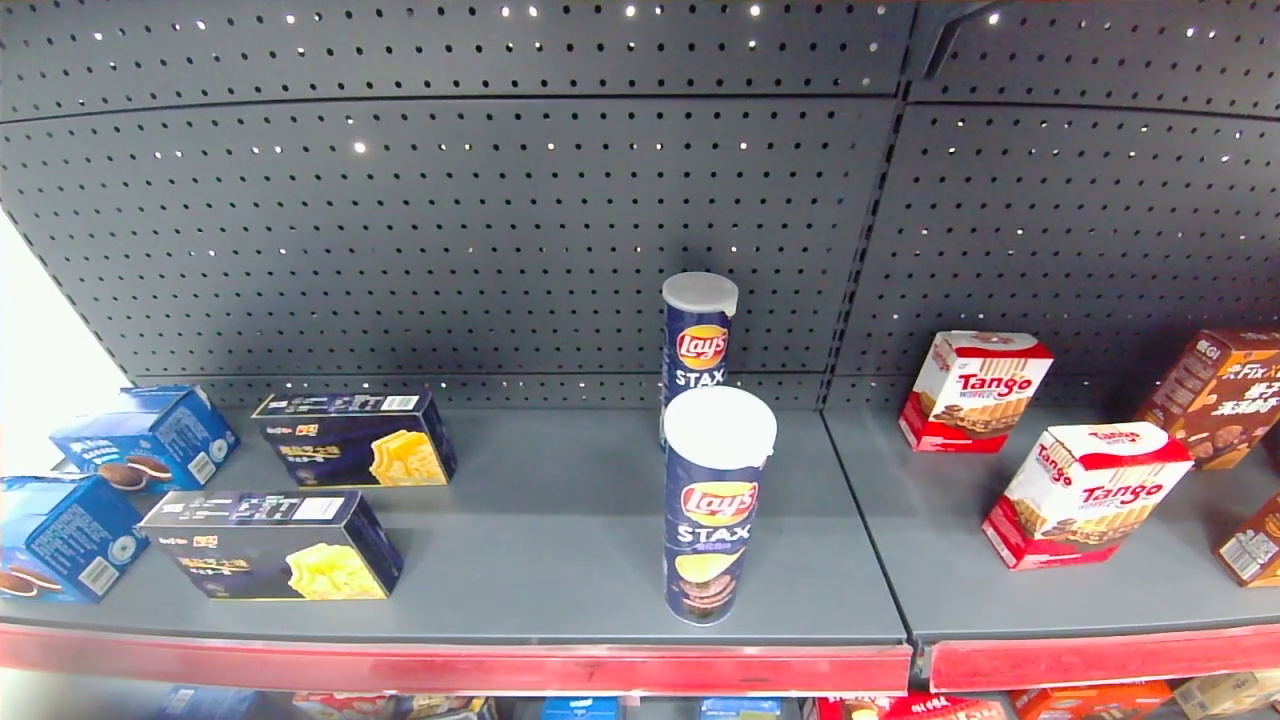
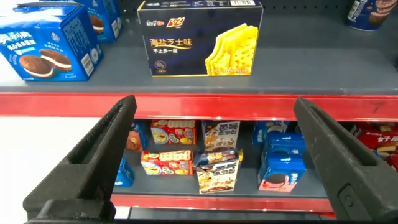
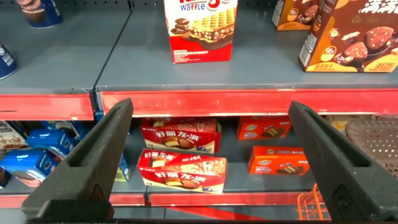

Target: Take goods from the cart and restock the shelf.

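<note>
Grey shelf (image 1: 560, 560) carries 2 chip cans (image 1: 712, 510) — 2 dark boxes (image 1: 270, 545), 2 blue boxes (image 1: 150, 435) left, 2 wafer boxes (image 1: 1090, 495) right.

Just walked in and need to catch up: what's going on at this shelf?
A robot is restocking a store shelf. At this moment it holds nothing: its left hand and right hand are both open, low before the shelf's red front edge. Two chip cans stand upright mid-shelf, one behind the other, with dark cracker boxes and blue cookie boxes on the left and wafer boxes on the right.
</note>
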